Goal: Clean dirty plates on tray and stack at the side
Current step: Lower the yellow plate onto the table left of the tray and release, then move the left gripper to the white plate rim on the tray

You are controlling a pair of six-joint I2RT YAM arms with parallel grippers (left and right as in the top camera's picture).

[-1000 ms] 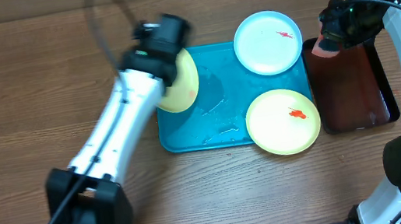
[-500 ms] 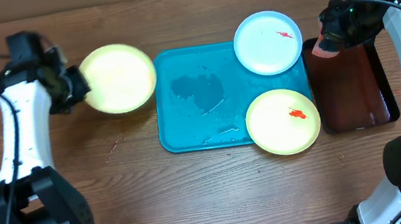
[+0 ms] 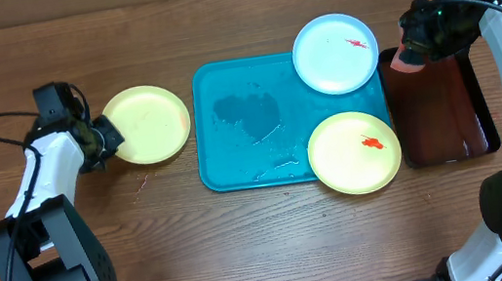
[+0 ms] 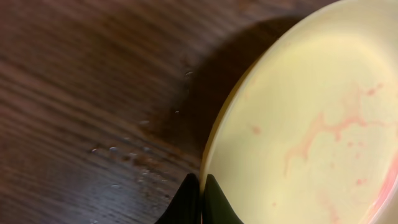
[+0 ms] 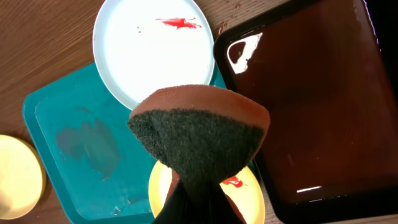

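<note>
One pale yellow plate (image 3: 145,124) is flat on or just over the wood, left of the teal tray (image 3: 234,162). My left gripper (image 3: 105,141) is shut on its left rim. In the left wrist view the plate (image 4: 311,124) shows faint pink streaks, with the rim pinched by the gripper (image 4: 202,186). A light blue plate (image 3: 335,54) with a red smear overlaps the tray's far right corner. A yellow-green plate (image 3: 354,153) with a red smear sits at its near right corner. My right gripper (image 5: 198,199) is shut on a sponge (image 5: 199,137).
A dark red-black tray (image 3: 444,113) holding liquid stands right of the teal tray, and the sponge (image 3: 408,54) hangs over its far left corner. Wet patches mark the teal tray's floor (image 5: 87,140). Bare wood lies left of and in front of the trays.
My left arm swung the yellow plate from the tray's left edge out over the wood to the left and brought it down flat. The right arm and sponge stayed put.
</note>
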